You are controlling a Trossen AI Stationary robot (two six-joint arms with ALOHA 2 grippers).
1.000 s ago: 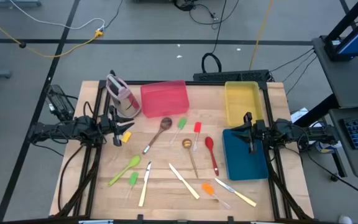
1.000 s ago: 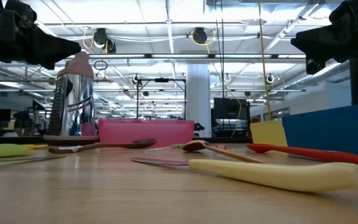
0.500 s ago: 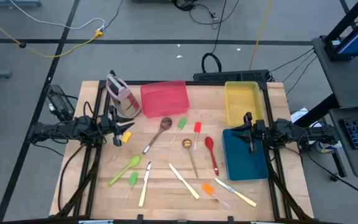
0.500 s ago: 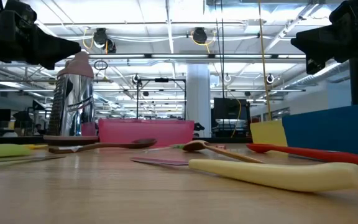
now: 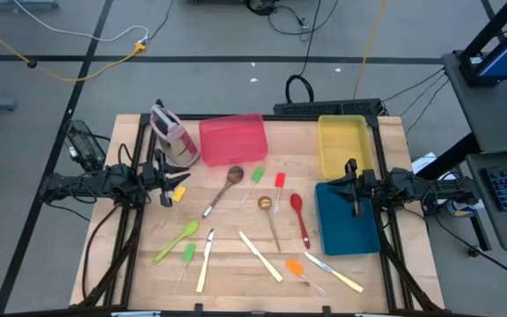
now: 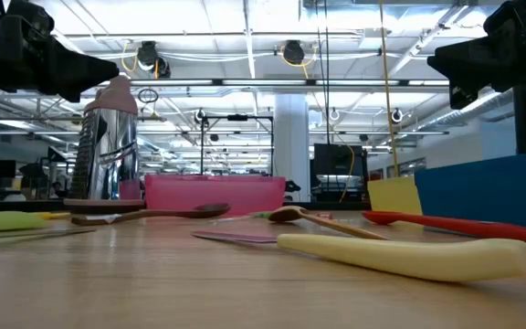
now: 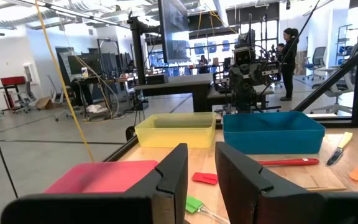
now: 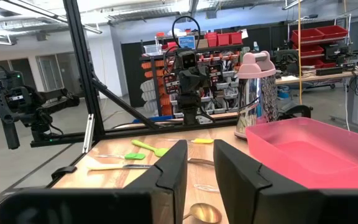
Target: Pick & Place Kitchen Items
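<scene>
The kitchen items lie scattered flat on the wooden table (image 5: 236, 282). They include a dark-bowled wooden spoon (image 5: 227, 187), a green spatula (image 5: 255, 176), a red spatula (image 5: 279, 182), a red spoon (image 5: 299, 216), a green spoon (image 5: 177, 239), an orange spatula (image 5: 296, 267) and cream knives (image 5: 260, 255). My left gripper (image 5: 167, 180) is drawn back at the table's left edge, raised and level. It is open, with a narrow bare gap (image 7: 201, 168). My right gripper (image 5: 352, 187) stands the same way at the right edge, above the blue tray, also open (image 8: 199, 163).
A red tray (image 5: 232, 137) and a yellow tray (image 5: 343, 143) stand along the far edge. A blue tray (image 5: 346, 220) sits at the right. A pink-and-grey upright container (image 5: 172, 136) stands at the far left. A small yellow piece (image 5: 179, 194) lies by my left gripper.
</scene>
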